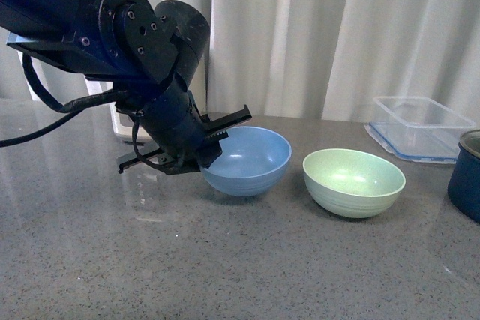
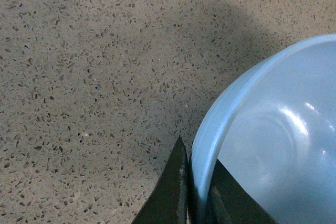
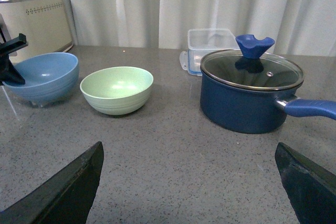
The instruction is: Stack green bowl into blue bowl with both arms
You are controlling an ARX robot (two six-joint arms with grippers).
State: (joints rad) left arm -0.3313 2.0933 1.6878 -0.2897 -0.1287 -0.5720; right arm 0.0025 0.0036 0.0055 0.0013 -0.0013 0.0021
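Right jaws: wide apart and holding nothing, their two dark fingers (image 3: 63,187) hanging over the near part of the grey speckled table (image 3: 173,156). Further in, the green bowl (image 1: 353,182) stands upright and empty on the table, to the right of the blue bowl (image 1: 251,159), near it but not touching. Left arm (image 1: 142,43): I reach down from the upper left to the blue bowl's left rim. Left jaws: clamped on that rim, one finger (image 2: 170,192) outside the wall and the other inside, as my left wrist view shows. The blue bowl is upright and empty; whether its base rests fully on the table I cannot tell. To the right of the green bowl, well apart from it, stands a dark blue pot (image 3: 247,98) with a glass lid (image 3: 252,72) and a blue knob. Behind the pot lies a clear container (image 1: 420,127) with a blue-edged rim. Behind my left arm, a cream toaster (image 3: 34,19) stands at the far edge. Background: a pale curtain (image 1: 300,35) in folds.
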